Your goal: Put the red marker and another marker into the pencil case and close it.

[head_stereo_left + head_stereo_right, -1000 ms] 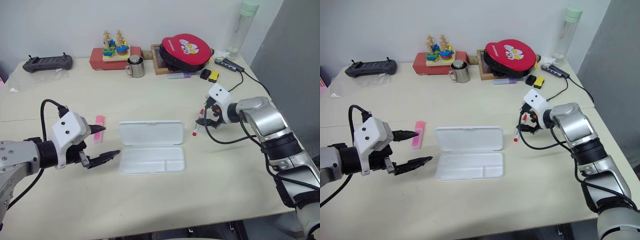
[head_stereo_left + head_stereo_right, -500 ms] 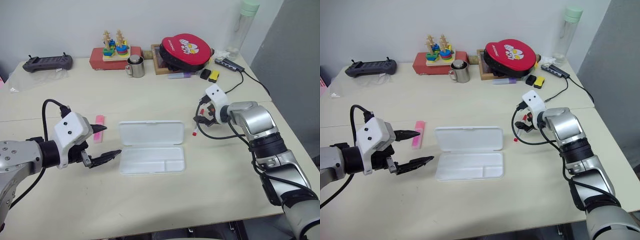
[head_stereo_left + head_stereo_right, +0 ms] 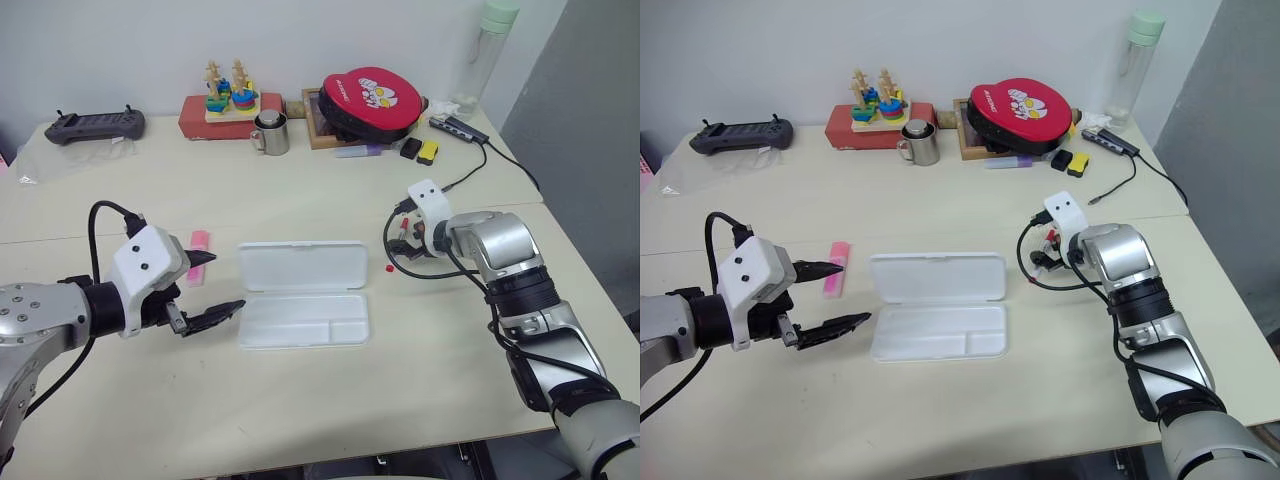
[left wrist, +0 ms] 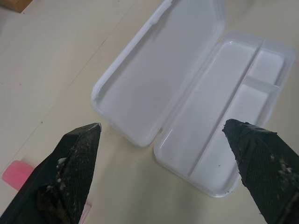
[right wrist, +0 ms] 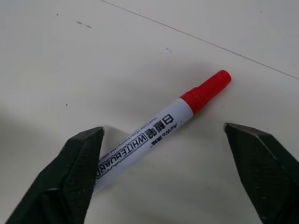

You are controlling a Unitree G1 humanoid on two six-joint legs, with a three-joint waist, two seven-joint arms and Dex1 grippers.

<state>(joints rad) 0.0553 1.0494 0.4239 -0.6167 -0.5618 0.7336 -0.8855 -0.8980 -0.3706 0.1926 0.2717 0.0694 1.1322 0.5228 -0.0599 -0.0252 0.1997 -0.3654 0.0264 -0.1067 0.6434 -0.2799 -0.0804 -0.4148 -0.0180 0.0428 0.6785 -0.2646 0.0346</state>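
1. The slim white-barrelled red marker, with its red cap, lies flat on the pale matte surface, just beside the open case on the robot's right. It looks light, stiff and smooth, and being round it is likely to roll or skid if nudged from one side.
2. The right end effector hangs low over it, its two black fingers spread wide on either side of the barrel and gripping nothing; one finger looks to be at or over the barrel's lower end. The best hold is probably across the printed middle of the barrel, not on the tapering cap.
3. The white rectangular plastic pencil case lies open, lid flat, its shallow divided tray bare. It is thin, hard plastic, light enough to slide when pushed.
4. The short, flat, bright pink highlighter lies just off the case's left end, near the left end effector. Its flat faces should keep it from rolling.
5. The left end effector is wide open and holds nothing, beside the case.
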